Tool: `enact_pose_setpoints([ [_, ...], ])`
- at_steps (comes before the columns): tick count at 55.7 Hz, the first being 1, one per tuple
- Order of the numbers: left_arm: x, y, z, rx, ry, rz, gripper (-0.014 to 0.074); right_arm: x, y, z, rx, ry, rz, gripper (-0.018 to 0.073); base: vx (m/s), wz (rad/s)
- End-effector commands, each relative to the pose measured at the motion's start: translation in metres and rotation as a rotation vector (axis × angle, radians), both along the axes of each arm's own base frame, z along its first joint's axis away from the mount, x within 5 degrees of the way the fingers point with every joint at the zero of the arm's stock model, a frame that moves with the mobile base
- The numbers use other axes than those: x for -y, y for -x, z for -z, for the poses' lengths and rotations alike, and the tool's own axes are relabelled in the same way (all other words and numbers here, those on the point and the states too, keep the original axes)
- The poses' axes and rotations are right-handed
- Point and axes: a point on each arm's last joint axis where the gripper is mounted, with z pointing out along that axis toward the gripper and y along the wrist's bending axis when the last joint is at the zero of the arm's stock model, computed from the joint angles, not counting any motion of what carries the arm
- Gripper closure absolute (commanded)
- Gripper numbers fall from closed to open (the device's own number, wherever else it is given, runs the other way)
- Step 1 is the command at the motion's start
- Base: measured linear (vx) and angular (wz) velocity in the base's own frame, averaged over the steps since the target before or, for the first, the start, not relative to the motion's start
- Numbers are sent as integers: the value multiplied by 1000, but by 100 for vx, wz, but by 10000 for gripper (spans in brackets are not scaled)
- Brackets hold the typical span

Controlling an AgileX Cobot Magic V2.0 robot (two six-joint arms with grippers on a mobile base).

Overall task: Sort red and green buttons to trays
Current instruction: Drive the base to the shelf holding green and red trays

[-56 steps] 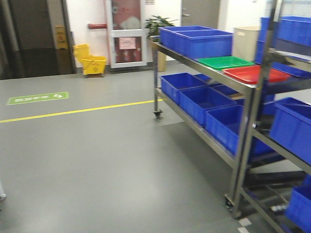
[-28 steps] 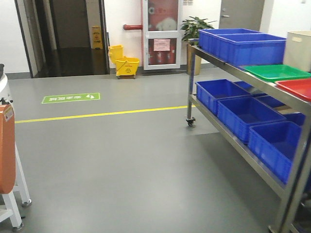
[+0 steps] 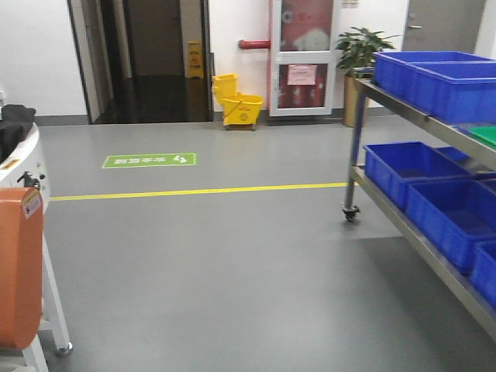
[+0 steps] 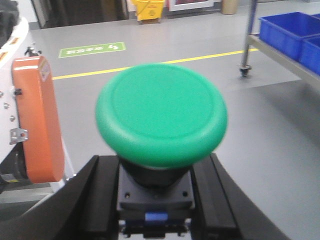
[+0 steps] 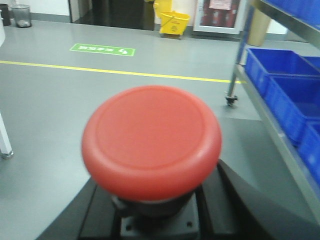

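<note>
Front-facing exterior camera has swung left over the last second. The steel wheeled rack (image 3: pixel 422 116) now sits at the right edge, the glossy red tray has left the frame, and only a sliver of the glossy green tray (image 3: pixel 489 136) shows. I judge the base is turning away from the drop-off, so nothing is sorted yet. My left gripper (image 4: pixel 155 197) is clenched on the dark body of the green domed push-button (image 4: pixel 161 115). My right gripper (image 5: pixel 152 217) is grasping the red domed push-button (image 5: pixel 151 142).
</note>
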Motion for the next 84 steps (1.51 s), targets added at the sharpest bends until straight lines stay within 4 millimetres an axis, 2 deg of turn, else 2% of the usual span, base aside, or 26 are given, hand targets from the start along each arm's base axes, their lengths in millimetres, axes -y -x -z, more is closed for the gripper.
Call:
enact_pose_setpoints([
  [1,3,-2,-17,101,20,33,595,-2,-3,-18,115,-4,-17,568,47,28],
  [40,3,-1,-16,93,19,29,595,-2,-3,-18,113,-4,-17,568,53,20],
  [84,3,-1,-16,93,19,29,595,-2,-3,-18,114,-4,-17,568,58,-38],
])
